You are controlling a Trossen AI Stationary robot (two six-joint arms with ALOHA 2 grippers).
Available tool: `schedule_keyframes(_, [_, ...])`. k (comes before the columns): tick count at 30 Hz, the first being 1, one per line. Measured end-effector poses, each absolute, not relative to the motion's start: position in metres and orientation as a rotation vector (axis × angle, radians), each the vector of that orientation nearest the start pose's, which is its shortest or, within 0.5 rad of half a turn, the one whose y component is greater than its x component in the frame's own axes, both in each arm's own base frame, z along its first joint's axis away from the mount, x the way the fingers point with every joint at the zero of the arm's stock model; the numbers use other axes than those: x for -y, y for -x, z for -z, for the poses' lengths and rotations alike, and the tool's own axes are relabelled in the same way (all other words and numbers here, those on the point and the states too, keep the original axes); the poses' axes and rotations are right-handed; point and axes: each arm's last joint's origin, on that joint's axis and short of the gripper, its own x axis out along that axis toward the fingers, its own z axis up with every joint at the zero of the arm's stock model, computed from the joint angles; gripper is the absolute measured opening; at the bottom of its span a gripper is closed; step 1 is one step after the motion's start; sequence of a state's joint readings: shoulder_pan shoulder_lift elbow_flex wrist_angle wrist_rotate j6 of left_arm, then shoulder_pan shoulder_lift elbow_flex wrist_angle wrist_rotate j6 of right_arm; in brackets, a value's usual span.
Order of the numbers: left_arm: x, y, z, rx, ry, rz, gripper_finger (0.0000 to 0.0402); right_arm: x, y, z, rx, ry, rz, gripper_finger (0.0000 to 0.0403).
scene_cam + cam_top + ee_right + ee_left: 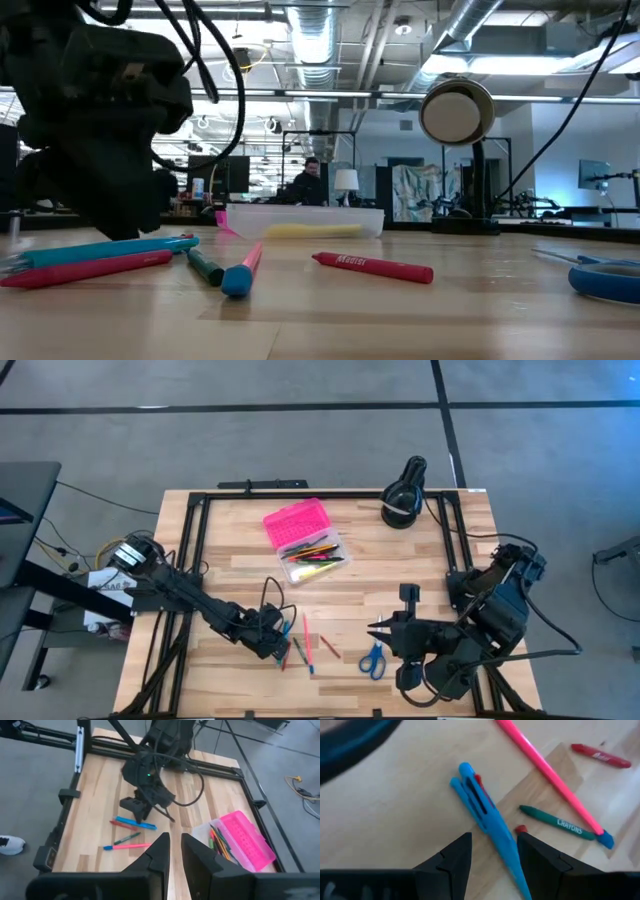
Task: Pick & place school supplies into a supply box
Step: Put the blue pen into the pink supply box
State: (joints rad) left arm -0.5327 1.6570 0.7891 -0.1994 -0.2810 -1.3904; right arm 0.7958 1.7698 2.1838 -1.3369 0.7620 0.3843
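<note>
The jaws of the left gripper (492,852) stand partly open, low over the tabletop (400,570), one on each side of the blue pen (487,812); nothing is held yet. This looks like the picking step. Next they should close on the pen, lift it and carry it to the open supply box (303,538). The right gripper (174,850) waits above, nearly closed and empty.

Blue pen (487,815) partly behind the left gripper's jaws, scissors (607,277) cut by the low view's edge
</note>
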Motion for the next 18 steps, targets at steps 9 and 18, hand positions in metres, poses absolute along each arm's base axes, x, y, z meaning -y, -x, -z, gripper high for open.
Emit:
schedule_keyframes(9, [0.145,-0.269,-0.121,-0.929,0.86,-0.449,0.0153,-0.216,-0.243,-0.444,-0.657,0.29,0.104,0.0042])
schedule_keyframes(18, [0.146,-0.273,-0.129,-1.103,0.641,-0.507,0.0153,-0.215,-0.243,-0.444,-0.661,0.293,0.105,0.0042])
